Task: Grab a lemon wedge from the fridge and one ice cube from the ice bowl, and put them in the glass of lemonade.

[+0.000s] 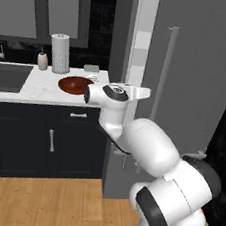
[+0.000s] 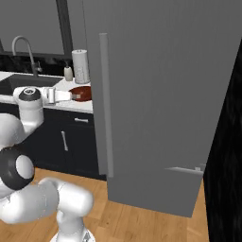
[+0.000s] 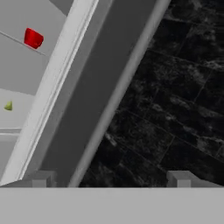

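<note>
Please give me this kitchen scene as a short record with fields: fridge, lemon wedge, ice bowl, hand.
fridge: door swung open, white shelved interior visible in the hand view
lemon wedge: lies on a fridge shelf, below the shelf with a red mug
ice bowl: on the white counter, right of the sink
hand: open, empty, pointed at the fridge's edge

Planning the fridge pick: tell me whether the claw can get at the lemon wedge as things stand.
Probably not yet. The lemon wedge sits on a white shelf inside the fridge, far off to one side of the open claw, which points at the dark tiled wall beside the fridge's edge. It would need to swing toward the opening first.
</note>
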Available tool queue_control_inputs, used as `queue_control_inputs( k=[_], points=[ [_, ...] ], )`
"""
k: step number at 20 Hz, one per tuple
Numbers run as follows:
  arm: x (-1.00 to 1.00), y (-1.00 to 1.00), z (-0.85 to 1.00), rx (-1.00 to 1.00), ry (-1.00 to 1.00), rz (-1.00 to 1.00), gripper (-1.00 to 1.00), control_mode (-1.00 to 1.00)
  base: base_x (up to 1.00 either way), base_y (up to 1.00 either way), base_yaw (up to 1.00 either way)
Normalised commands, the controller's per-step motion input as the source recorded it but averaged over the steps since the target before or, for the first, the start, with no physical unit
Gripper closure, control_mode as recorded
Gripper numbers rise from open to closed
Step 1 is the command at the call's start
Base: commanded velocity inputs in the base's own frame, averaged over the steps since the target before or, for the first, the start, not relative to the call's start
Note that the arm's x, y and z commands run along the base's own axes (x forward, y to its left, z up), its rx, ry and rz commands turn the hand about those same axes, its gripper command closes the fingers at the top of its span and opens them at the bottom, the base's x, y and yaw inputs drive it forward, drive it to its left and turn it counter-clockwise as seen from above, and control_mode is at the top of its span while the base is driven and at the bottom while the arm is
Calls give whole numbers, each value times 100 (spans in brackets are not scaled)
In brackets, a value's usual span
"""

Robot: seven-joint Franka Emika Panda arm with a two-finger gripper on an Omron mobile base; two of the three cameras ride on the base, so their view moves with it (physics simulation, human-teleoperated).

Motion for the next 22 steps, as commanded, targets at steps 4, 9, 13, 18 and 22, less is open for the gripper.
queue_control_inputs(
  k=[4,9,13,18,22],
  points=[
    [90,0,-13,-2,15,-17,-100,-100,0,0,0],
    [39,-5,-29,-6,13,-21,-100,-100,0,0,0],
    [18,-33,-40,-7,12,-24,-100,-100,0,0,0],
    [-33,-92,-29,0,6,-27,-100,-100,0,0,0],
    [-51,-100,-22,0,7,-27,-100,-100,0,0,0]
  ],
)
